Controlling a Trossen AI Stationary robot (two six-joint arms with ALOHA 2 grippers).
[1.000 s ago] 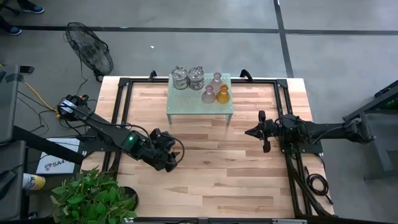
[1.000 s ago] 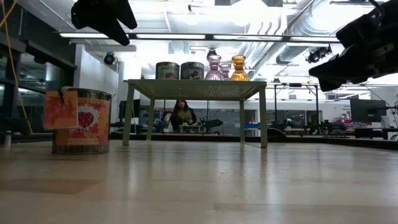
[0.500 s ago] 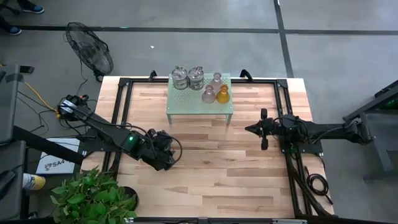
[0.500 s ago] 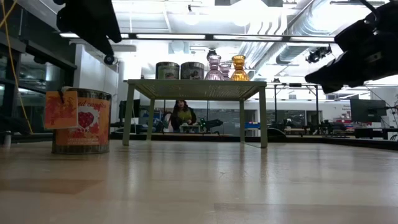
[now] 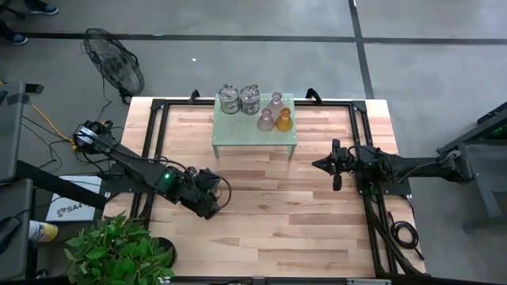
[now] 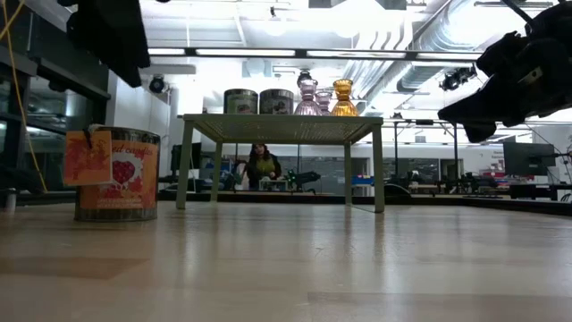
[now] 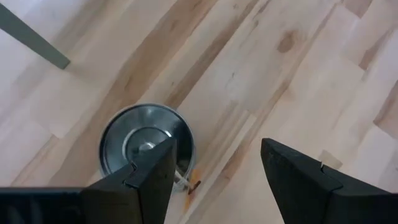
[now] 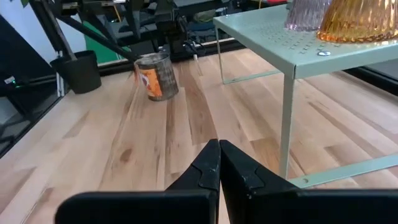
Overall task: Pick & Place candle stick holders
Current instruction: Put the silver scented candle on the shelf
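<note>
A silvery jar (image 6: 116, 173) with an orange label stands on the wooden table (image 5: 269, 214) at lower left of the high view, under the left gripper (image 7: 214, 171), whose fingers are spread and empty above it. At centre right the right gripper (image 5: 335, 165) hovers, fingers pressed together, holding nothing. Farther back, at upper centre, the green shelf (image 5: 253, 134) carries two jars (image 5: 239, 99), two pink holders (image 5: 270, 112) and an amber one (image 5: 284, 120).

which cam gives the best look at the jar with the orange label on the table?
Low view: the jar stands side-on, orange label facing the camera. Right wrist view shows it farther off. Left wrist view looks down into it, partly behind a finger. High view hides it under the left arm.
</note>
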